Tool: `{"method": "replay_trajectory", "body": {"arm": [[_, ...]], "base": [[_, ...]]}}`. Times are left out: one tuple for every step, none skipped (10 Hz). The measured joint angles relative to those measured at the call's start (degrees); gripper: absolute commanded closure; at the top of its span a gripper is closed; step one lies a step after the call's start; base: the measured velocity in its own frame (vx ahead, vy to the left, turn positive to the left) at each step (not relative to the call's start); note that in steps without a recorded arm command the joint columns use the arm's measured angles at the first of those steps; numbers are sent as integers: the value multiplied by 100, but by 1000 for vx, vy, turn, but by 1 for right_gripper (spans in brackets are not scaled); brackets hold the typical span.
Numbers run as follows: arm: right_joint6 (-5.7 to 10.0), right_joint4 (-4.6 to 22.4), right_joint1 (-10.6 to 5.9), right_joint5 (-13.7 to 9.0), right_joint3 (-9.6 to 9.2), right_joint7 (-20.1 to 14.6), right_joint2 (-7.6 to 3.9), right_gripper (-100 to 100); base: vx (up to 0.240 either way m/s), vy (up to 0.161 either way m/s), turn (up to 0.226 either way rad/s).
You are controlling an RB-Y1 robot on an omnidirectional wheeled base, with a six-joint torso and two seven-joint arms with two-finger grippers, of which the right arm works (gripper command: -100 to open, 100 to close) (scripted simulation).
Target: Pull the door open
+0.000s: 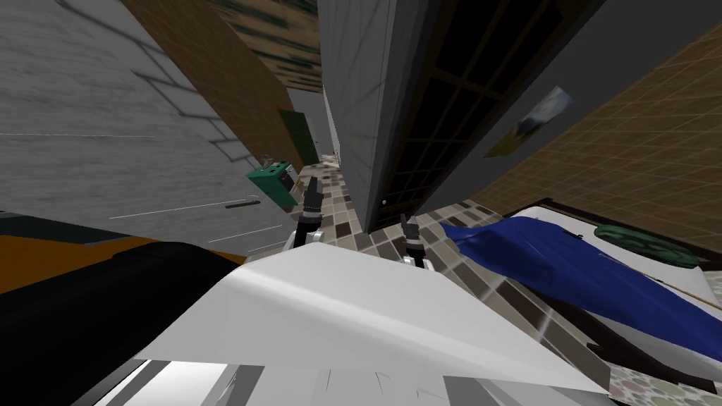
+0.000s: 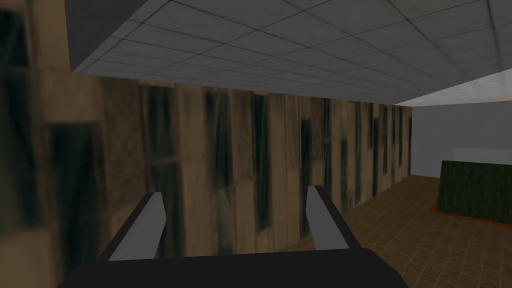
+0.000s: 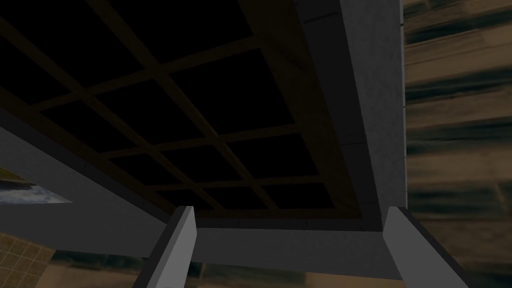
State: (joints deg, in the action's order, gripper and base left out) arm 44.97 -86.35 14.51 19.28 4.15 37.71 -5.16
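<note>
The right gripper (image 3: pixel 290 210) has its fingers spread wide with nothing between them. The door (image 3: pixel 200 125), dark panes in a brown grid, rises just ahead of its tips, and a grey wall edge (image 3: pixel 370 100) runs up beyond one finger. The left gripper (image 2: pixel 235 192), also spread and empty, points along a streaked brown ceiling (image 2: pixel 225 165), apart from the door.

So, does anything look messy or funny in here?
Only the blue blanket: it lies rumpled across the white bed, one end spilling toward the tiled floor. The slanted walls are just my camera's tilt.
</note>
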Motion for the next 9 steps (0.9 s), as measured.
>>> {"method": "replay_trajectory", "body": {"arm": [[5, 103, -53, 22, 6, 60, 0, -100], [11, 212, -78, 64, 5, 146, 3, -100], [23, 304, -115, 85, 9, 211, 5, -100], [86, 480, -147, 117, 23, 306, 7, -100], [149, 699, -222, 157, 48, 425, -13, -100], [152, 862, -283, 217, 51, 556, -10, -100], [196, 1102, -374, 265, 76, 698, -22, -100], [262, 1340, -433, 305, 103, 822, -51, -100], [309, 1506, -446, 355, 112, 938, -65, -100]], "base": [[37, -30, 85], [33, -26, 50], [42, -36, 103], [62, -55, 148], [86, -54, 132], [93, -52, 118], [72, -59, 154], [79, -85, 123], [97, -85, 125]]}}
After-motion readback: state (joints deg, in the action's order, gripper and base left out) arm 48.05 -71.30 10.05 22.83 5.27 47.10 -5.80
